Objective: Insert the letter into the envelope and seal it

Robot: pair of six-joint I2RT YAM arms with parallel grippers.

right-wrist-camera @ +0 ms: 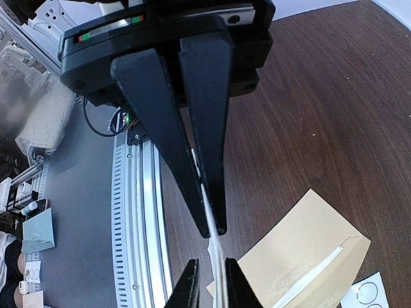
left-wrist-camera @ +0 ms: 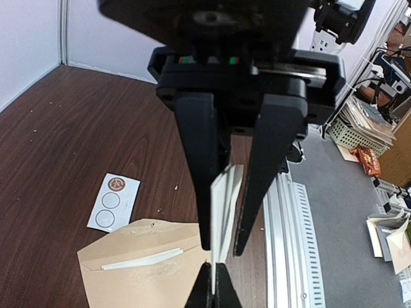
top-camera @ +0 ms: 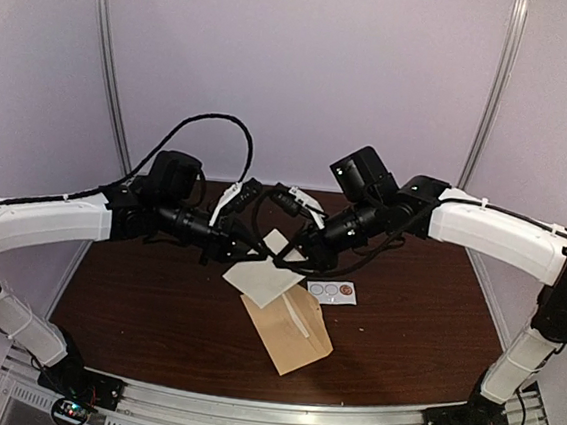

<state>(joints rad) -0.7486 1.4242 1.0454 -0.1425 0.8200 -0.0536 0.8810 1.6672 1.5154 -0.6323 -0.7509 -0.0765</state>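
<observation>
Letter [top-camera: 265, 279] held above table [top-camera: 144, 305] by left gripper.
Left gripper [left-wrist-camera: 222, 249] is pinching the white sheet narrowly, right gripper is slightly open around it; envelope [top-camera: 294, 336] is lying at its 5 o'clock.

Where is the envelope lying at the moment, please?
In the top view the envelope lies in the middle of the table, beneath the letter held in the air, with the sticker card beside its far right corner.

Wrist cams: each close behind own tool, left tool [left-wrist-camera: 222, 249], right tool [right-wrist-camera: 215, 232], looking along it, down at counter [left-wrist-camera: 77, 141]. Top cam: high, behind tools, tilted down/fwd. All 3 share envelope [left-wrist-camera: 128, 282] below tools.
</observation>
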